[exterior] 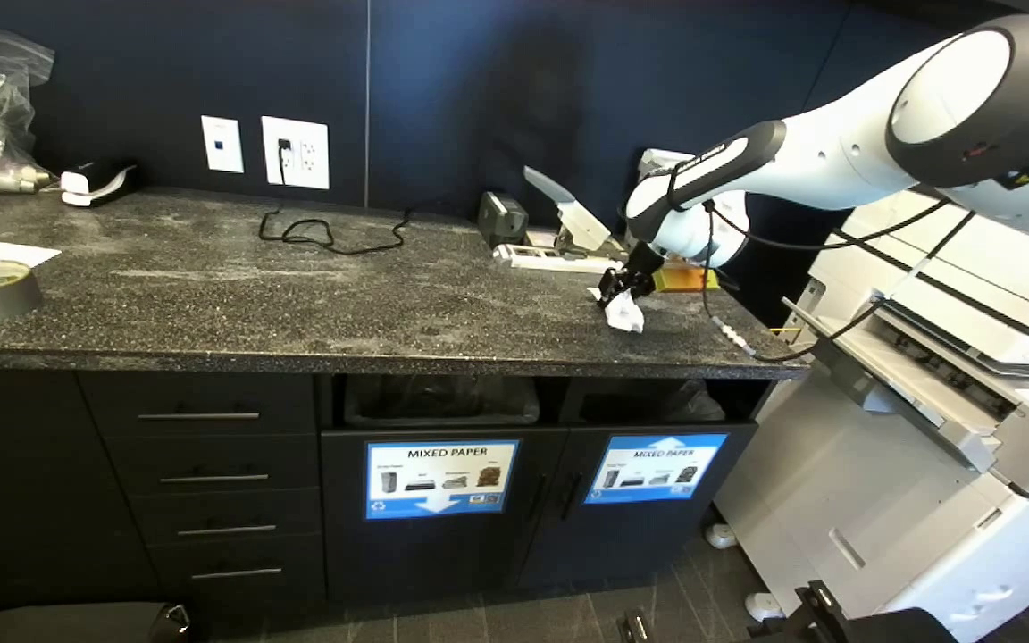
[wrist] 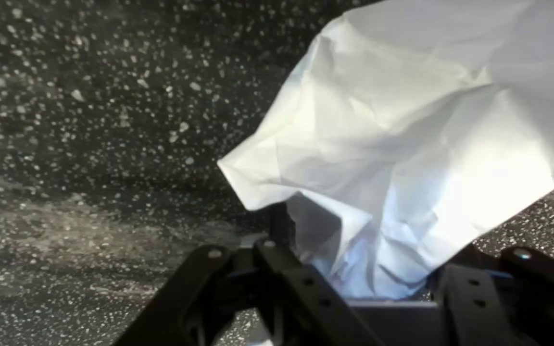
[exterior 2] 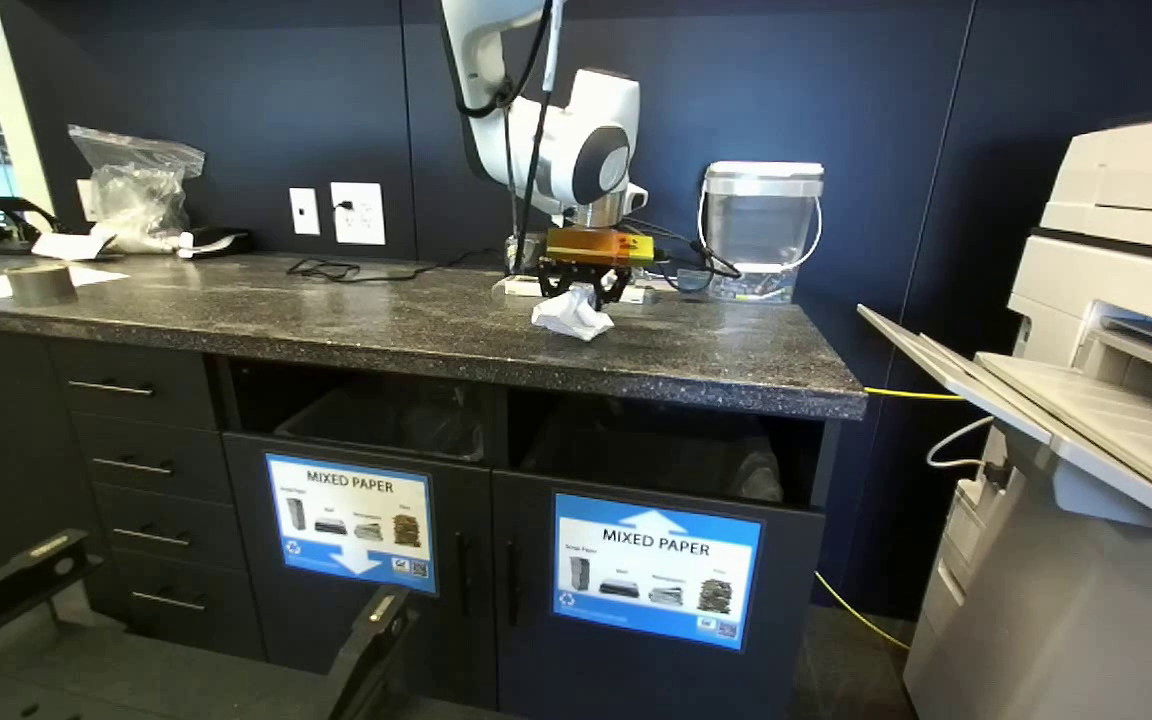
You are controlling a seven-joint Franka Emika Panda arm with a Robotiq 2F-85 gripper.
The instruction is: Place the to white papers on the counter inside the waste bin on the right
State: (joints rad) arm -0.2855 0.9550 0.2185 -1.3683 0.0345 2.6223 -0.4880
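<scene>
Crumpled white paper (wrist: 416,125) is lying on the dark speckled counter (exterior: 300,308), near the printer (exterior: 872,500) end. Gripper (exterior 2: 579,296) is hanging low over it, fingers standing partly apart, paper between; cannot tell whether they are gripping. Blue-signed waste bin (exterior 2: 651,497) is sitting beneath; translucent tub (exterior 2: 761,230) is standing by the wall (exterior 2: 866,120).

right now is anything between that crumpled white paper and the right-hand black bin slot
Yes, the dark speckled stone counter: the crumpled white paper wad is above it, the black bin slot below its front edge. Nothing else visible intervenes.
</scene>
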